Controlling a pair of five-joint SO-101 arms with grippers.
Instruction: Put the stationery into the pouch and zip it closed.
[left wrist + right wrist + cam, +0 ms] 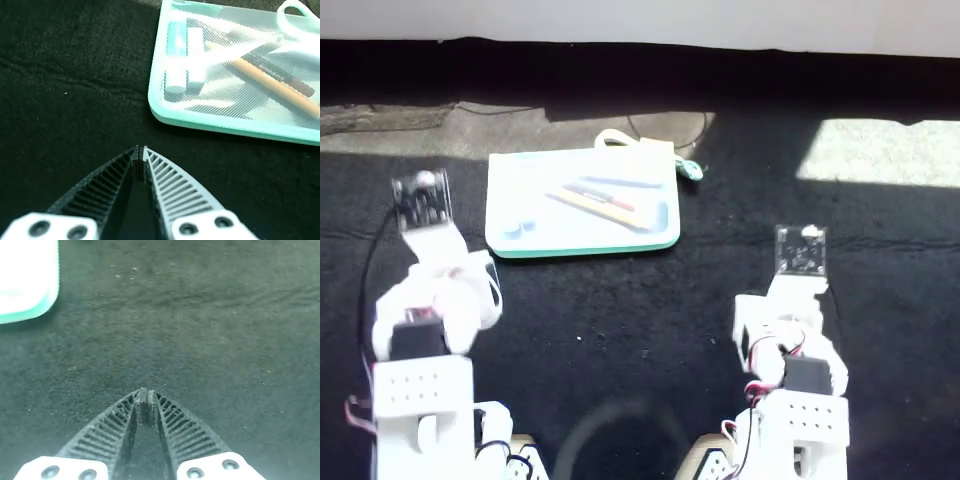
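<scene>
- While the left gripper [139, 150] has its jaws shut tip to tip on nothing, treat it as idle. It sits low over the cloth [60, 100], near one end of the pouch [225, 127] but apart from it.
- Note that the right gripper [145, 392] is likewise closed and empty. It points at bare cloth, with one corner of the pouch [25, 290] well off to the side.
- Locate the pouch [580, 250] flat on the cloth between the arms, nearer the left arm [430, 300] than the right arm [795, 330].
- Check the contents through the mesh wall. The pens [270, 82] lie slantwise inside, and the pale blocks [192, 55] sit at the end nearest the left gripper. You can judge the loading step done, as nothing lies loose on the cloth.
- Do not assume the zip is shut; these views do not settle it. A white loop [620, 140] lies at the pouch's far corner, with a small green tab [690, 170] just beside that corner. The tab is probably the pull.
- Read the arm pose as idle. Both arms reach forward over the cloth with wrists pitched down at the cloth, and neither is aligned with the zip edge.
- If the zip is open, expect one gripper to pin the pouch while the other takes the tab.
</scene>
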